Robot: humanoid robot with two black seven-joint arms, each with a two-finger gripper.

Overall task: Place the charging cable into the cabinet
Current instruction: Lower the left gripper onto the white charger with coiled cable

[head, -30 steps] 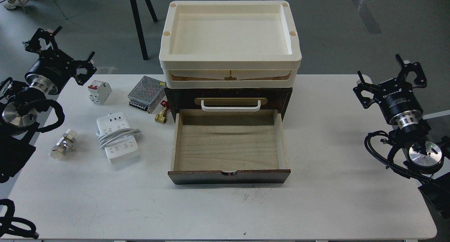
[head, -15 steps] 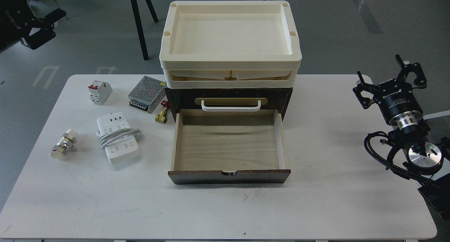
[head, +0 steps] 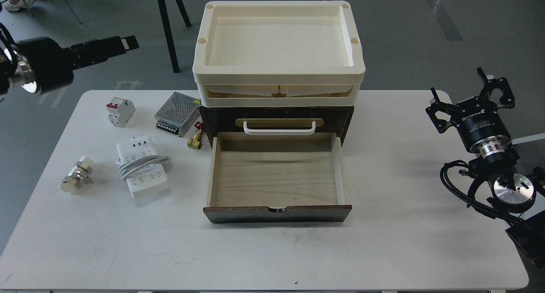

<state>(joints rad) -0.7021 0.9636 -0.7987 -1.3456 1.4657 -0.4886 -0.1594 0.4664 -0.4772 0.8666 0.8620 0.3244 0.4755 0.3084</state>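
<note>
My left jaws (head: 127, 42) reach level beyond the table's (head: 272, 250) far left corner (spread unclear); right jaws (head: 470, 98) splayed.

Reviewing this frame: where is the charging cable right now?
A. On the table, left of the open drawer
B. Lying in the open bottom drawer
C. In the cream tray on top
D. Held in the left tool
A: the charging cable lies flat on the table, left of the cabinet, whose open drawer shows only bare wood; the left tool is up off the table's back left corner, away from it.
</note>
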